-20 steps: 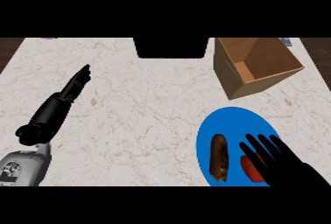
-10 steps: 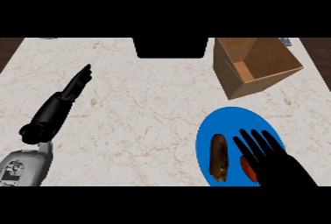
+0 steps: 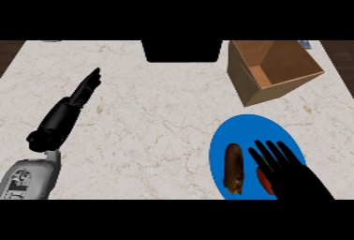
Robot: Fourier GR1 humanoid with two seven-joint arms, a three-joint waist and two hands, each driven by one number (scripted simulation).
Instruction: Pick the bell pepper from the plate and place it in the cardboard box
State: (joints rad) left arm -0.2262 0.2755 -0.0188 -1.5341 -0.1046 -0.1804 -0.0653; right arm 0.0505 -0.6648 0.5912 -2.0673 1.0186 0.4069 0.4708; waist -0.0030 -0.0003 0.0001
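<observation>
Blue plate [image 3: 243, 129] holds bell pepper [image 3: 262, 178] — cardboard box [image 3: 273, 89] apart.

The bell pepper [image 3: 262, 181] lies on the right half of the round blue plate [image 3: 249, 129] — only a red sliver of it shows. The brown cardboard box [image 3: 276, 70] — open-topped — stands apart, beyond the plate's far edge.

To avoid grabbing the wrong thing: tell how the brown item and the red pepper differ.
The brown item is long and in full view; the pepper is red and mostly hidden by the right robot hand. The brown item lies left of the pepper. Both lie on the plate.
</observation>
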